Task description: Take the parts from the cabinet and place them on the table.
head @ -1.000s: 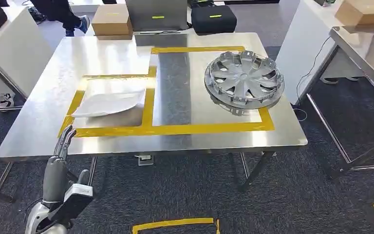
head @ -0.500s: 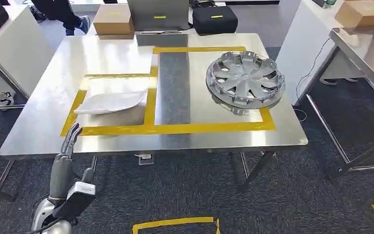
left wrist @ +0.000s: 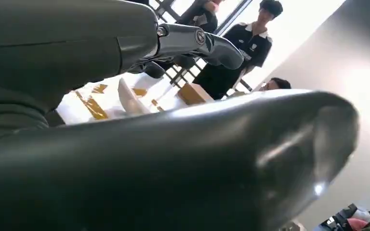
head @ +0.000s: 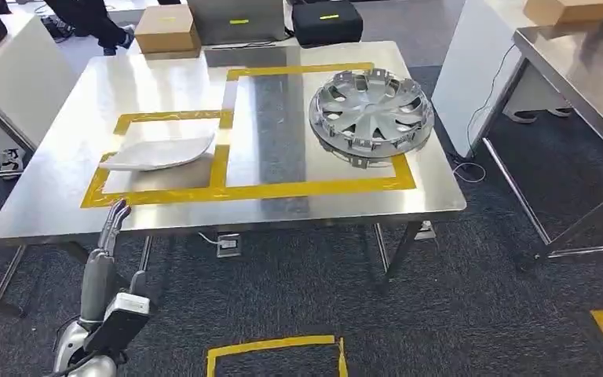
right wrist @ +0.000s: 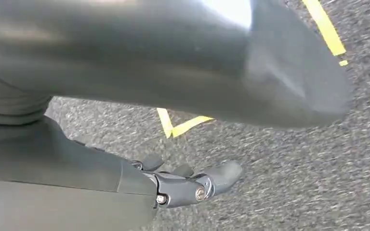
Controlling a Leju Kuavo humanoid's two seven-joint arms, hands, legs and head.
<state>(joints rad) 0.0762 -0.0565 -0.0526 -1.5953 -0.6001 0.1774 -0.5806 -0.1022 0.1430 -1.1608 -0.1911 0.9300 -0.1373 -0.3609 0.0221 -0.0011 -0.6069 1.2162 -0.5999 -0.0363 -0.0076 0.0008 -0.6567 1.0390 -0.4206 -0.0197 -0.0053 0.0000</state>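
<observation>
Parts sit on the steel table (head: 63,126) now. The silver wheel cover (head: 370,114) lies flat inside the big box of yellow tape (head: 314,188), over on the right side. The white curved part (head: 157,153) lies inside the smaller yellow tape box on the left. The two parts are well apart and do not touch.

The left hand (head: 112,228) is held up just below the near edge of the table, close to the corner of the small tape box. Its fingers are straight and a little apart, and it holds nothing. It does not touch the white part. The right hand (right wrist: 188,185) hangs low over the dark carpet (right wrist: 279,159). Its fingers are loose and it holds nothing too.

Since a second ago the whole picture has slid a bit. The table and both parts sit more to the left and higher up. That is the robot's head moving, not the parts. The left hand has come down a little next to the table edge.

I think both parts are already put down in their boxes, so this job looks nearly done. The robot seems to be backing off or turning away.

Cardboard boxes (head: 165,30) and a black bag (head: 326,22) sit behind the table. A person in dark clothes (left wrist: 241,48) stands near.
</observation>
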